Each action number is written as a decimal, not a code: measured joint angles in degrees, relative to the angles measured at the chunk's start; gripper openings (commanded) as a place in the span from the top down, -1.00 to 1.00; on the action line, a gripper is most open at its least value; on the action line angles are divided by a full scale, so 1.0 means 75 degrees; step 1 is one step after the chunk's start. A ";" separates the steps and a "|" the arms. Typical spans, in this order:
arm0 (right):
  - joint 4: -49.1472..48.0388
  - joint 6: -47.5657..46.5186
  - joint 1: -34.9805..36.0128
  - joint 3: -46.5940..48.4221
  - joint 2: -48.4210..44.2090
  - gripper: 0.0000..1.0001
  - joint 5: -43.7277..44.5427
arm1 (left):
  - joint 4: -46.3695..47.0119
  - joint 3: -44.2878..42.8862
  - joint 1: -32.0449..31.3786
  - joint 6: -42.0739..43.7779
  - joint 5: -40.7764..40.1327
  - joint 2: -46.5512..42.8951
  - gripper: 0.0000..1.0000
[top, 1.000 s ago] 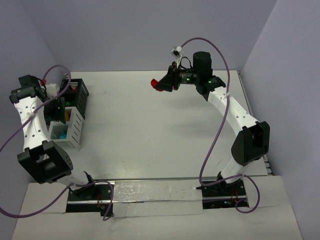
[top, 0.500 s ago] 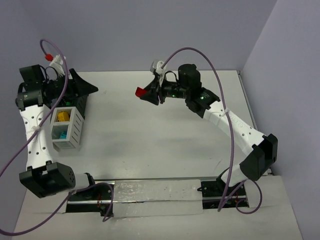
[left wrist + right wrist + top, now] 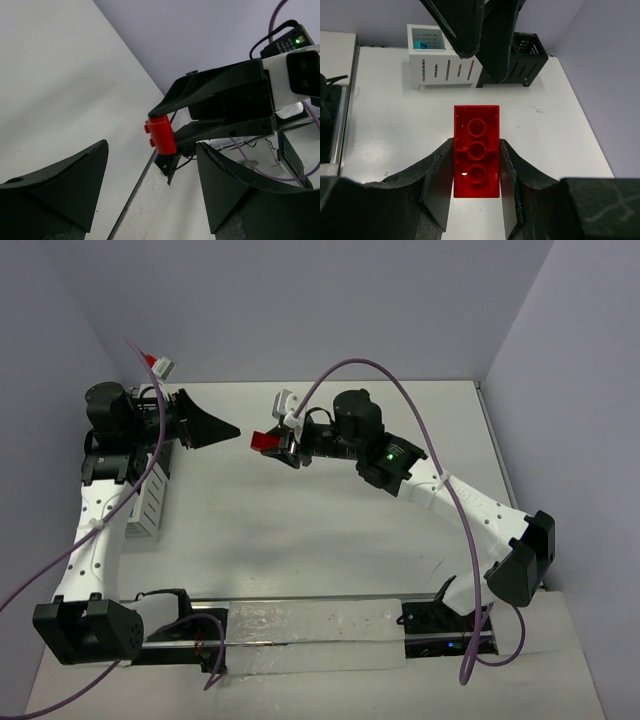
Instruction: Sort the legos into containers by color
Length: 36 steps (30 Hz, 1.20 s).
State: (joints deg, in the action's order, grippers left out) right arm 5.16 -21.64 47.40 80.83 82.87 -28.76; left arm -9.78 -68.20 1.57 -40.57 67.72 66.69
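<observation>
At the left, the white container holds a cyan lego, with the black container beside it. Farther, above mid-table, the right gripper pinches a red lego. Facing it, the left gripper stands spread.

The top camera looks down from above and behind the arm bases, taking in the whole table to the far wall. The left wrist camera, close behind the left gripper, faces right; the right wrist camera, close behind the right gripper, faces left. All three share the red brick.
</observation>
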 measured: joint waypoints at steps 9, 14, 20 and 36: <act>-0.0002 -0.0277 0.0216 0.0001 0.0014 1.00 0.0274 | -0.0106 -0.0141 -0.0570 0.0324 -0.0111 0.0278 -0.49; -0.0015 -0.0318 0.0264 0.0001 0.0049 1.00 0.0411 | -0.0392 -0.0305 -0.0691 0.0656 -0.0197 0.0436 -0.42; -0.0055 -0.0413 0.0398 0.0152 0.0342 1.00 0.0678 | -0.0691 -0.0346 -0.0982 0.0895 -0.0203 0.0518 -0.30; -0.0115 -0.0641 0.0628 0.0333 0.0525 0.06 0.1290 | -0.1659 -0.0776 -0.1047 0.1258 -0.0147 0.1155 1.00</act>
State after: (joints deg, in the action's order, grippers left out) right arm 4.29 -26.44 52.11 83.33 86.80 -19.08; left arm -22.22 -74.03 -6.28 -31.14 66.62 75.36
